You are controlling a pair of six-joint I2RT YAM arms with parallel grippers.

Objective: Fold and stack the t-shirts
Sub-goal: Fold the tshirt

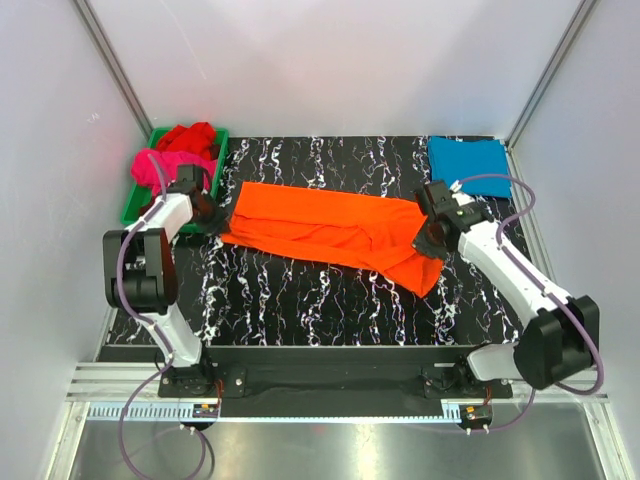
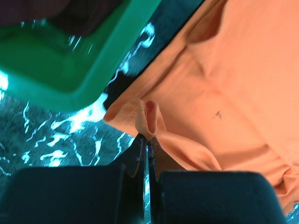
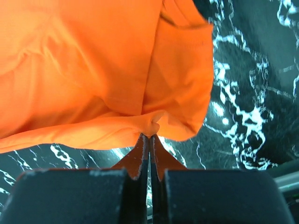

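Observation:
The orange t-shirt [image 1: 330, 230] lies stretched across the middle of the black marbled table. My left gripper [image 1: 212, 213] is shut on its left edge; the pinched orange fold [image 2: 147, 122] shows at the fingertips in the left wrist view. My right gripper [image 1: 432, 240] is shut on its right end, with bunched orange cloth [image 3: 152, 123] at the tips. A folded teal-blue t-shirt [image 1: 468, 160] lies at the back right. The magenta-pink t-shirt [image 1: 158, 168] and the red t-shirt [image 1: 190, 138] sit crumpled in the green tray [image 1: 135, 205].
The green tray's rim [image 2: 107, 60] is close beside my left gripper. White walls and metal frame posts bound the table at the back and sides. The arm bases stand at the near edge.

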